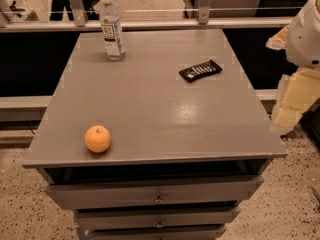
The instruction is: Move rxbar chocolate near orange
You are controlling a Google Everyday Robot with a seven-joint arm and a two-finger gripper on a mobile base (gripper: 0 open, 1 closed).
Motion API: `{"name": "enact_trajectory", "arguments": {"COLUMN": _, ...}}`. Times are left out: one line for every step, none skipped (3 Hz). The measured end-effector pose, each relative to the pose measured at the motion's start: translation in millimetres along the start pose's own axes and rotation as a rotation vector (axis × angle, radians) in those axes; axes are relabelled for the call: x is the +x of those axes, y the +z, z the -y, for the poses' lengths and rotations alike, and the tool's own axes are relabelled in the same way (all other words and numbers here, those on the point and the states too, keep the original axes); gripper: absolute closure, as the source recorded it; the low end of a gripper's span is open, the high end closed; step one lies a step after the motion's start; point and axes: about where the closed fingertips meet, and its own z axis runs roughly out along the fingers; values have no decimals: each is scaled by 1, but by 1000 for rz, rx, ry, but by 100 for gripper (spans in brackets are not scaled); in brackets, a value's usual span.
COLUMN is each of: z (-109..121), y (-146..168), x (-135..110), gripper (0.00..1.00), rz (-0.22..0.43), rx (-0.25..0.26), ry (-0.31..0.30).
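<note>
The rxbar chocolate (200,70) is a flat black wrapper with white lettering, lying at an angle on the far right part of the grey table top (150,104). The orange (97,139) sits near the front left edge of the table, well apart from the bar. My gripper is open and in view. Its cream fingers and a white rounded part of the arm (304,34) show at the right edge, beside and off the table.
A clear plastic water bottle (112,28) stands upright at the far left of the table. Drawers (159,196) run below the front edge. A railing (150,19) lies behind the table. The yellowish fingers of my open gripper are to the right.
</note>
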Motion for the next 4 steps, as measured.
{"name": "enact_trajectory", "arguments": {"z": 1, "y": -1, "x": -1, "gripper": 0, "rz": 6, "rx": 9, "ry": -1}}
{"name": "enact_trajectory", "arguments": {"z": 30, "y": 10, "x": -16, "gripper": 0, "rz": 71, "rx": 43, "ry": -11}}
{"name": "enact_trajectory", "arguments": {"z": 77, "y": 33, "x": -41, "gripper": 0, "rz": 162, "rx": 79, "ry": -23}}
{"name": "enact_trajectory", "arguments": {"z": 130, "y": 67, "x": -67, "gripper": 0, "rz": 239, "rx": 113, "ry": -35}}
